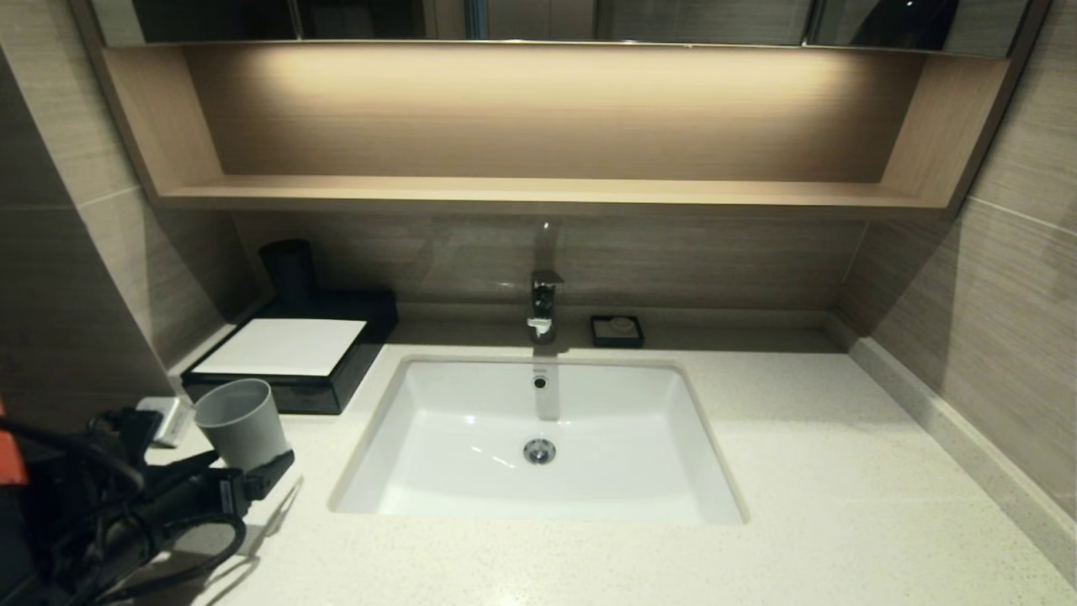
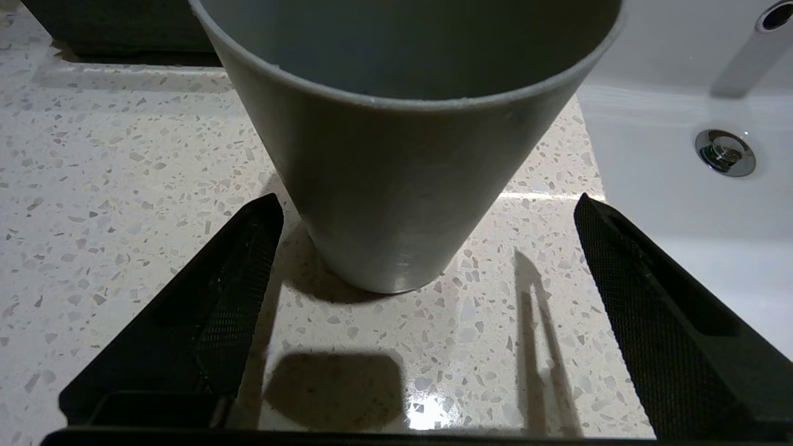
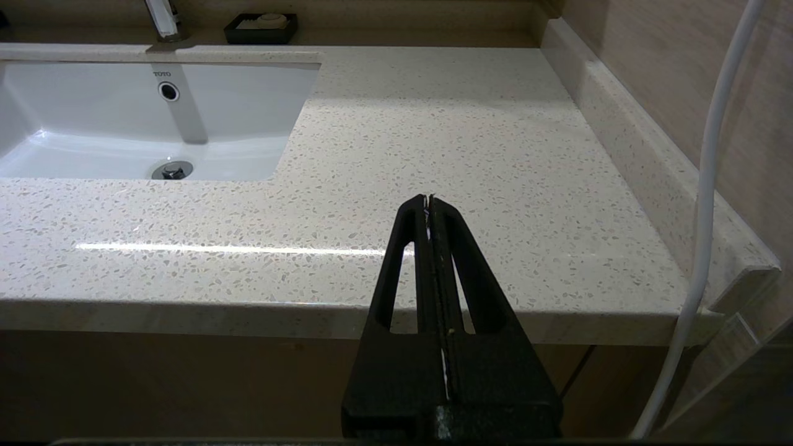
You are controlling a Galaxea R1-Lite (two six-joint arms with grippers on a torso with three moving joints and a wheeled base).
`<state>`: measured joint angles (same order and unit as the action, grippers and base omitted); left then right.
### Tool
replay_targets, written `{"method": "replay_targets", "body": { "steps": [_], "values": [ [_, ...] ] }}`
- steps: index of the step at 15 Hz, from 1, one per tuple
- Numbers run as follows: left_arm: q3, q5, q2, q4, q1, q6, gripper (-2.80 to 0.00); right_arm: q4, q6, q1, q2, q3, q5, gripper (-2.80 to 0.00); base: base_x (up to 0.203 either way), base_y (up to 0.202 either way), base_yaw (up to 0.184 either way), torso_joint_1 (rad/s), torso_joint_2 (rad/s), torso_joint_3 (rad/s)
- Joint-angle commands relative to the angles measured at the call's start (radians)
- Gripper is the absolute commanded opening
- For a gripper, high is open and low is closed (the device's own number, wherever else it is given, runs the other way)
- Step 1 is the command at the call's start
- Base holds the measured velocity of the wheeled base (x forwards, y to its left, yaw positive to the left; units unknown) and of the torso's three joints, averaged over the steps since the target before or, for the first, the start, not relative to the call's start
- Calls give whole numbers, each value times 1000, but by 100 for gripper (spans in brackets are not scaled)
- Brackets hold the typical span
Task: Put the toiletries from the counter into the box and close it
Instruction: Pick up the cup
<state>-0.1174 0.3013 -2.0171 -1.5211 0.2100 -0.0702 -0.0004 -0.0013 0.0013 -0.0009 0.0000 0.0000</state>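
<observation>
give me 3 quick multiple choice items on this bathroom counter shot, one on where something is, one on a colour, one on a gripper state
1. Where does the grey cup stand?
A. inside the sink
B. on the counter, left of the sink and in front of the box
C. on the wooden shelf

2. What colour is the flat panel on top of the box?
A. white
B. red
C. green

3. How does the left gripper stand?
A. shut on the cup
B. shut on nothing
C. open, a finger on each side of the cup

Key: 1 B, the head view shows the cup on the stone between box and sink edge. 2 A, the panel is white on the black box. 3 C, the left wrist view shows both fingers spread clear of the cup's sides.
</observation>
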Motion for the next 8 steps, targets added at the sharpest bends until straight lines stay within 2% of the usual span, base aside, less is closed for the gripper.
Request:
{"method": "replay_targets", "body": {
  "steps": [1,8],
  "values": [
    [-5,-4,-9,-9,0,0,0,-1,0,0,-1,2,0,-280,0,0,0,0,0,0],
    [-30,-4,-31,-9,0,1,0,-1,0,0,-1,2,0,-280,0,0,0,0,0,0]
  ]
}}
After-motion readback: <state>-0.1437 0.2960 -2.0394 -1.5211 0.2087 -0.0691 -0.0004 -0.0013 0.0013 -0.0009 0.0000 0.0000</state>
